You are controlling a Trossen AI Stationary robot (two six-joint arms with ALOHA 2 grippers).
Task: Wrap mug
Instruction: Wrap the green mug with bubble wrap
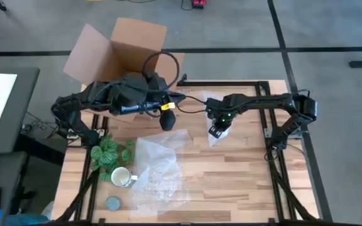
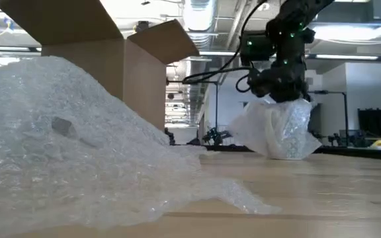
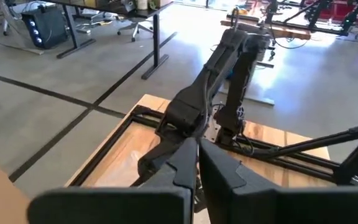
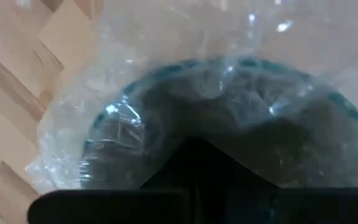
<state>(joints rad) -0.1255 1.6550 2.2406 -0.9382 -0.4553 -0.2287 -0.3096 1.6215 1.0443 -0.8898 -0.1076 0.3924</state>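
Observation:
The white-cream mug (image 1: pixel 120 177) stands on the table near the front left, mouth up, its handle toward the bubble wrap sheet (image 1: pixel 159 164); no gripper touches it. My right gripper (image 1: pixel 217 129) is mid-table, shut on a bubble-wrapped bundle (image 2: pixel 280 129) with a round teal-rimmed thing (image 4: pixel 229 118) inside. My left gripper (image 1: pixel 166 117) hovers shut over the table's far middle, in front of the cardboard box (image 1: pixel 121 53), holding nothing. In the low view the bubble wrap sheet (image 2: pixel 65 152) fills the foreground and hides the mug. My right gripper holds the bundle by the gathered bubble wrap at its top (image 2: pixel 278 100), coming from above with fingers pointing down. The bundle is below the fingers. Its lower end (image 2: pixel 286 156) touches the table.
A leafy green plant lies at the left, just behind the mug. A flat grey-blue disc (image 1: pixel 112 203) lies near the front left corner. The open cardboard box stands off the table's far left corner. Bare wood (image 1: pixel 244 182) shows at the front right.

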